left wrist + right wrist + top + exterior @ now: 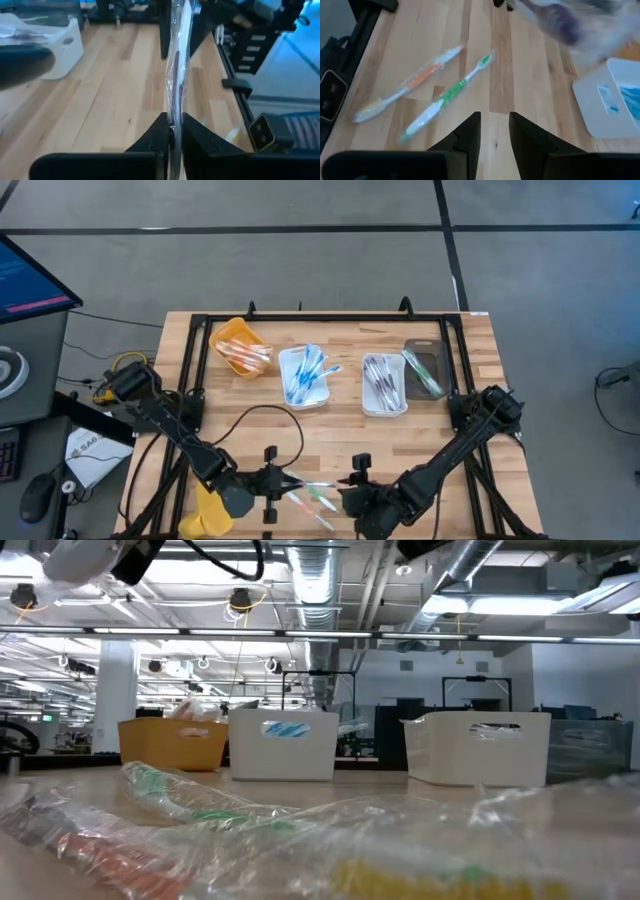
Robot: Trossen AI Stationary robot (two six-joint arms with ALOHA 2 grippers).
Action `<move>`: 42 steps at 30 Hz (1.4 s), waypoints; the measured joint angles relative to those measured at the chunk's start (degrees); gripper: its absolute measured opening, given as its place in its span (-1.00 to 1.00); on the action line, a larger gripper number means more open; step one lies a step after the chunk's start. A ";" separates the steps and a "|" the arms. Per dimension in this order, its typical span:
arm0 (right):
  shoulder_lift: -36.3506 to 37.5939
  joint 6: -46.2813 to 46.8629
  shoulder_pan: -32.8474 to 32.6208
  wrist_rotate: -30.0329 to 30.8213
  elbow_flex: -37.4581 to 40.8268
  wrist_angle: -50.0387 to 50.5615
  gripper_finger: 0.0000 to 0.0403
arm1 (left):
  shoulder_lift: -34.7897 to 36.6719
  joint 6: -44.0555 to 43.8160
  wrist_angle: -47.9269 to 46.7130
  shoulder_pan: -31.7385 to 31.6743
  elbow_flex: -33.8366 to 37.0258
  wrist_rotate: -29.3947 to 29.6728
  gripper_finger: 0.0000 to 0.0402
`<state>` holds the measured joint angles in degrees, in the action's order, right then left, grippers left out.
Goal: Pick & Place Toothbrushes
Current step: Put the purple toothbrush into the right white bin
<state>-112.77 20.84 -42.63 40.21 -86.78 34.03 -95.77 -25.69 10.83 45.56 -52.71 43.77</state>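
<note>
Wooden tabletop from above: four trays (304, 375) stand along the far side to sort brushes by colour, while loose toothbrushes (313, 497) lie at the near edge between my grippers. Past my left gripper (174, 136), the fingers are pinched on a wrapped brush (178, 60), lifted clear for carrying. My right gripper (494, 131) hovers part-spread and empty facing the tip of that held brush, likely to take it next.

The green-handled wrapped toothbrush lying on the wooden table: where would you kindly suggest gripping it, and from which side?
Probably mid-handle on the green-handled toothbrush in clear wrap, coming straight down with jaws across its width: it lies flat and slender, and the orange-handled wrapped toothbrush lies apart.
</note>
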 joint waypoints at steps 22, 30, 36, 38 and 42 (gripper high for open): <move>0.00 -16.06 3.90 0.11 -0.02 -20.38 -0.53 | 0.00 5.92 4.03 -0.26 0.00 0.15 -0.90; 0.00 -18.43 3.93 0.09 -0.02 -21.30 -0.57 | 0.00 6.05 4.09 -0.24 0.00 -0.04 -0.90; 0.00 -18.75 4.52 -3.41 -0.02 -21.37 -0.84 | 0.00 6.03 3.85 -0.24 0.00 -0.16 -0.90; 0.02 -19.50 4.63 -4.66 -0.04 -21.46 -0.92 | 0.00 6.03 3.71 -0.20 0.00 -0.11 -0.89; 0.02 -19.70 4.61 -4.97 -0.04 -21.43 -0.86 | 0.00 6.01 3.87 -0.20 0.00 -0.24 -0.84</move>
<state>-112.75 1.14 -38.02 35.24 -86.83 12.60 -95.77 -19.68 14.70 45.36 -52.71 43.53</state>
